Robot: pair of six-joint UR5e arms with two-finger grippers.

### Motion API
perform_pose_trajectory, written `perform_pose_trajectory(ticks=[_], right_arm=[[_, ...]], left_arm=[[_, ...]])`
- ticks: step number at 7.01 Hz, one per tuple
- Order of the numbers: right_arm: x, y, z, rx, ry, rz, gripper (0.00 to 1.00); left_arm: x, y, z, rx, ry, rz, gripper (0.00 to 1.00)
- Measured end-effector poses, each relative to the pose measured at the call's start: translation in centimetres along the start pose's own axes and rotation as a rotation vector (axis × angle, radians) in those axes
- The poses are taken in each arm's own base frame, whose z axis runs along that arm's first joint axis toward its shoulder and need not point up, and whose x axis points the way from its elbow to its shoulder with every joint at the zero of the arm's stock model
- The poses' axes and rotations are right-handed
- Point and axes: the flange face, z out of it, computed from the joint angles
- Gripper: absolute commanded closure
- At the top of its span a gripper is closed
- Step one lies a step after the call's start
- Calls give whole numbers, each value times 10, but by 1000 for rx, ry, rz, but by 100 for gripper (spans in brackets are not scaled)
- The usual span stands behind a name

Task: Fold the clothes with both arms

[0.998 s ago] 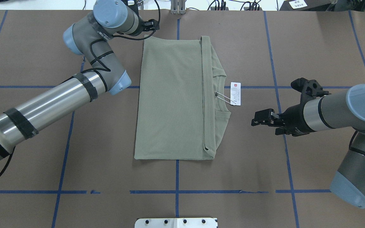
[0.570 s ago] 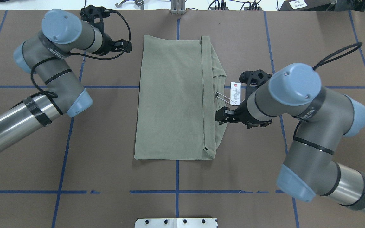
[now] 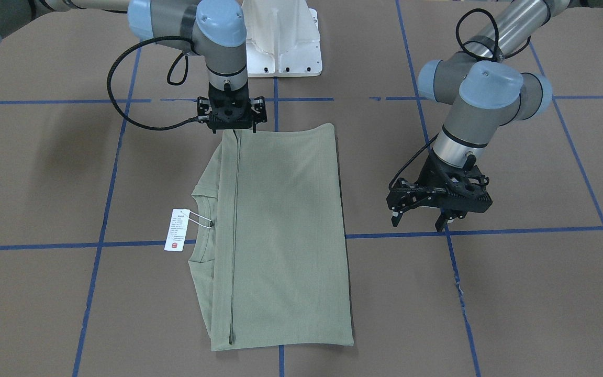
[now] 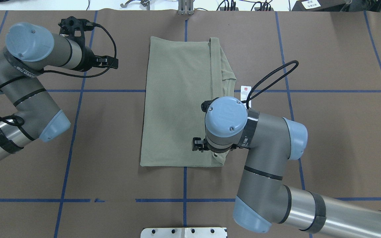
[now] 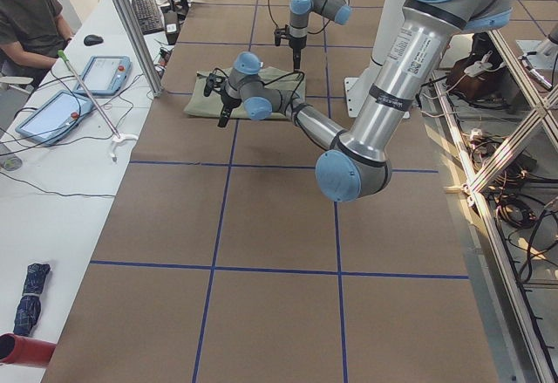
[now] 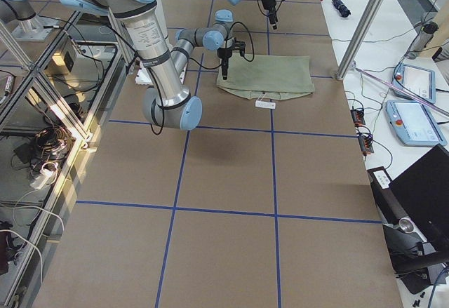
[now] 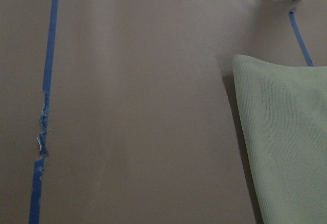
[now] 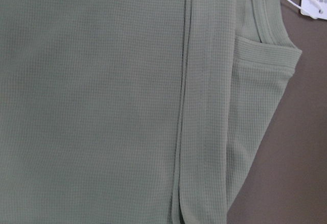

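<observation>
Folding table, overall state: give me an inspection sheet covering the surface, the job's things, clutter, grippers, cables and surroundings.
surface: brown-covered table gridded with blue tape, frayed in places.
job's things: green shirt lies flat, folded to a rectangle; collar and white hang tag on the robot's right side.
clutter: nothing seen on the table.
grippers: left gripper open over bare table beside the shirt; right gripper points down at the shirt's robot-side edge, open.
cables: a black cable loops off the right wrist, another off the left.
surroundings: white pedestal; side table with tablets; a seated person.
</observation>
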Motion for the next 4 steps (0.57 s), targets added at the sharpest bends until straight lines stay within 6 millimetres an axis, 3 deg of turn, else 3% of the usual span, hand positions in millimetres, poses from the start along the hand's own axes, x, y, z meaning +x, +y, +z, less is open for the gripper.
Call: perform_pose_trajectory(ticks=[4], right_arm=[[8, -3, 35, -13, 75, -95, 0]], left_arm=[[3, 1, 0, 1, 7, 11, 0]])
